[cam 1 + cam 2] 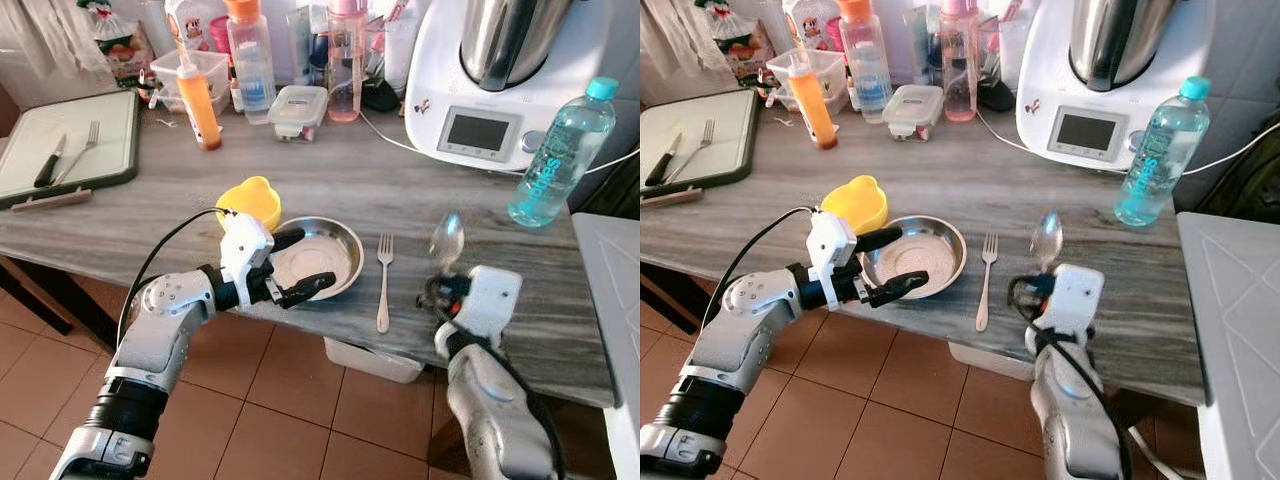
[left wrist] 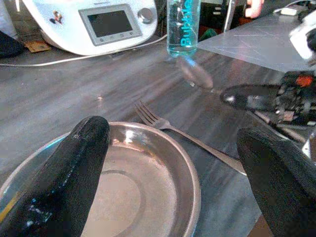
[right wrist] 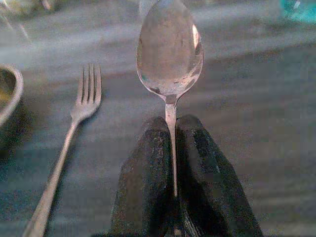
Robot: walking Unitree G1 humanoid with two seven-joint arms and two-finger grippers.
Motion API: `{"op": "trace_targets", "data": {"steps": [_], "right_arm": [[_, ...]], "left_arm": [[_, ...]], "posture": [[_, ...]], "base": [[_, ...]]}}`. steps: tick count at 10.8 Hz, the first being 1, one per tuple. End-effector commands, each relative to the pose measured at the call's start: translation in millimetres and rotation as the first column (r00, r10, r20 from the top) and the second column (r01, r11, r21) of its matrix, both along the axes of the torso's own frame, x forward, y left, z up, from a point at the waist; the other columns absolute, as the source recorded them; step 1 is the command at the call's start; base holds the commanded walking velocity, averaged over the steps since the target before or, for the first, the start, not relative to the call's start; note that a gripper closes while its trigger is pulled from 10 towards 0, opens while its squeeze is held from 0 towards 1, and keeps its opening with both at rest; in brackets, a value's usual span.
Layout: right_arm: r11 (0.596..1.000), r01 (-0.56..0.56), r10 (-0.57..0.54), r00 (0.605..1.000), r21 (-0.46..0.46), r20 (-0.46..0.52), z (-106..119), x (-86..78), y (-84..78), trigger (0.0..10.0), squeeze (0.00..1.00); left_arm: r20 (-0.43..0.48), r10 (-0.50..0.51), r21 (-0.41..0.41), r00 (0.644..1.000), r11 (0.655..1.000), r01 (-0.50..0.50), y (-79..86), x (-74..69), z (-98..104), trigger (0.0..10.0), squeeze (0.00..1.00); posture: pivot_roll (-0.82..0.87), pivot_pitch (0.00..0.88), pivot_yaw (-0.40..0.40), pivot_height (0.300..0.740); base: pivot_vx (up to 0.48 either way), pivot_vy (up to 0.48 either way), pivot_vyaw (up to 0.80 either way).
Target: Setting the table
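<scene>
On the grey wooden table (image 1: 300,170) in front of me, a place setting is partly laid — a steel plate (image 1: 318,256) sits near the front edge with a fork (image 1: 384,280) lying just beside it on the right. My left gripper (image 1: 297,265) hangs over the plate's near rim, fingers spread wide and grasping nothing. My right gripper (image 3: 174,187) is clamped on the handle of a spoon (image 3: 170,54), bowl pointing away from me, held above the table to the right of the fork. I judge the plate and fork placed; the spoon is not yet set down — probably beside the fork. A yellow cup (image 1: 250,199) stands touching the plate's far left.
</scene>
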State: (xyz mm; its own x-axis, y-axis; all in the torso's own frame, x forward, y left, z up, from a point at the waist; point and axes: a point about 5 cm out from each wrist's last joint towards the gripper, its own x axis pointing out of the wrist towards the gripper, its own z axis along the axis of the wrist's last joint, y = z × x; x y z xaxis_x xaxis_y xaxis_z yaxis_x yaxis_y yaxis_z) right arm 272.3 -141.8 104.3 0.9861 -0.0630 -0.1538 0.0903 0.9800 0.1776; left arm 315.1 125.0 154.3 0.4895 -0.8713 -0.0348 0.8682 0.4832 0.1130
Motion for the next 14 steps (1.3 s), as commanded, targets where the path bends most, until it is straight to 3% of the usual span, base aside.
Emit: {"op": "trace_targets", "data": {"steps": [1,5,7,14], "right_arm": [[0.997,-0.029,0.03,0.999,0.069,-0.013,-4,-0.2,17.4,10.0,0.0],[0.995,-0.058,0.061,0.998,0.086,-0.023,-8,7.2,24.6,10.0,0.0],[0.99,-0.039,0.042,0.999,0.138,-0.016,-7,12.7,25.4,10.0,0.0],[0.981,-0.015,0.027,0.998,0.195,-0.057,-21,13.4,27.3,10.0,0.0]], "left_arm": [[0.01,-0.017,0.001,1.0,1.0,0.017,-0.7,-2.7,2,10.0,0.0],[0.005,-0.014,-0.001,1.0,1.0,0.014,-3.8,-2.4,3,10.0,0.0],[0.008,-0.014,-0.002,1.0,1.0,0.014,-5.2,-2.1,4,10.0,0.0],[0.007,-0.019,-0.004,1.0,1.0,0.02,-9.7,-1.6,4,10.0,0.0]], "posture": [[0.01,0.1,0.054,0.74],[0.02,0.102,0.06,0.74],[0.02,0.102,0.061,0.74],[0.02,0.108,0.067,0.74]], "base": [[0.0,0.0,0.0],[0.0,0.0,0.0],[0.0,0.0,0.0],[0.0,0.0,0.0]]}}
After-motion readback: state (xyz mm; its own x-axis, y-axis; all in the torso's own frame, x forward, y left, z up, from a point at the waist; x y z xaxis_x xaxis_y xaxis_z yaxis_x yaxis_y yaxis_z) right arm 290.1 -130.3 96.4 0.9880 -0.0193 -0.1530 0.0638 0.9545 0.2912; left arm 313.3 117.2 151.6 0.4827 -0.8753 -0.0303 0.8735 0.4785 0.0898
